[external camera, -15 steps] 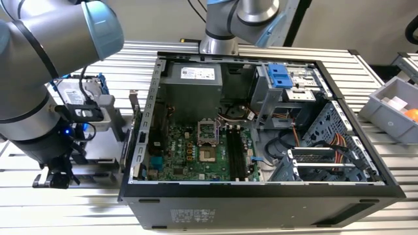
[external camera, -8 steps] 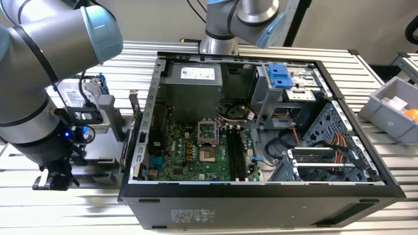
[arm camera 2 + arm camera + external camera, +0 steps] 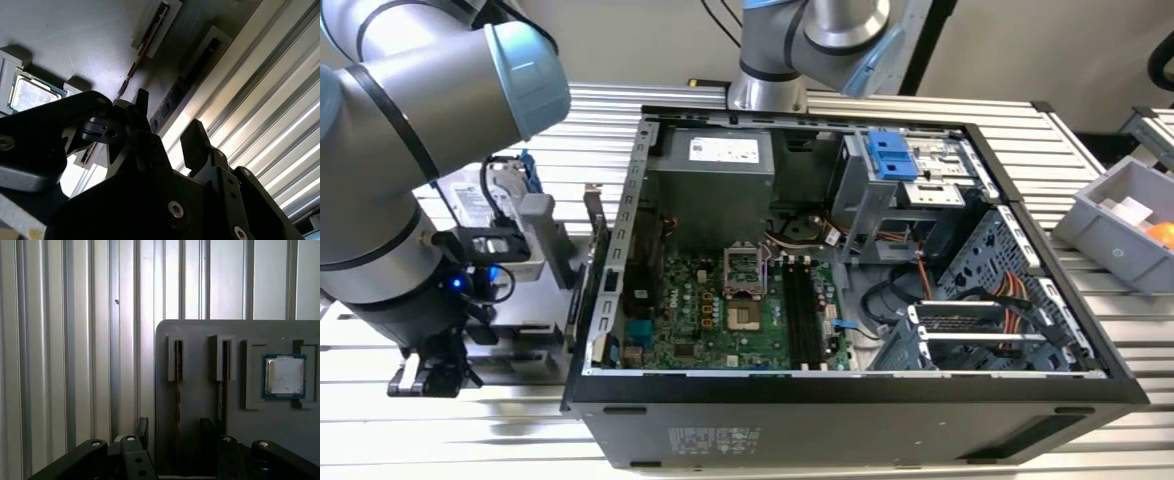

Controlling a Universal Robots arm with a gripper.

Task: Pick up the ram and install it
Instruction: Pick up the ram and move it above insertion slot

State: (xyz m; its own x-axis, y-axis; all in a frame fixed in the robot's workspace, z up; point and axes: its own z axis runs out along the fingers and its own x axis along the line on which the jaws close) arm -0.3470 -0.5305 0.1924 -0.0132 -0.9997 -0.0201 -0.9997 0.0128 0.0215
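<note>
Two fingers (image 3: 142,427) of the claw (image 3: 175,422), parted and gripping nothing, stand on either side of the ram (image 3: 178,385). A gap shows on each side in both wrist views, and no pad can be seen touching the stick.

The ram stands on its long edge in a narrow slot of a grey holder (image 3: 200,340). It probably stands that way so that its thin top edge is offered to a pinch from above. Its slot is the one nearest the holder's edge, where bare ribs of the metal desk (image 3: 60,340) begin. The claw hangs over the middle of that slot, lined up along the stick.

A second stick (image 3: 223,380) stands in the next slot, outside the claw's span. Beyond it, toward the holder's opposite edge, a processor chip (image 3: 284,376) lies flat in a square recess.

Farther across the desk, in the exterior view, the arm (image 3: 400,150) bends down at the exterior view's left of an open computer case (image 3: 854,400). The case lies on its side with the panel off, seemingly so that the motherboard (image 3: 720,320) faces upward. Its long black slots (image 3: 795,310) are well apart from the ram. A grey bin (image 3: 1121,220) sits by the desk's edge at the exterior view's right.
</note>
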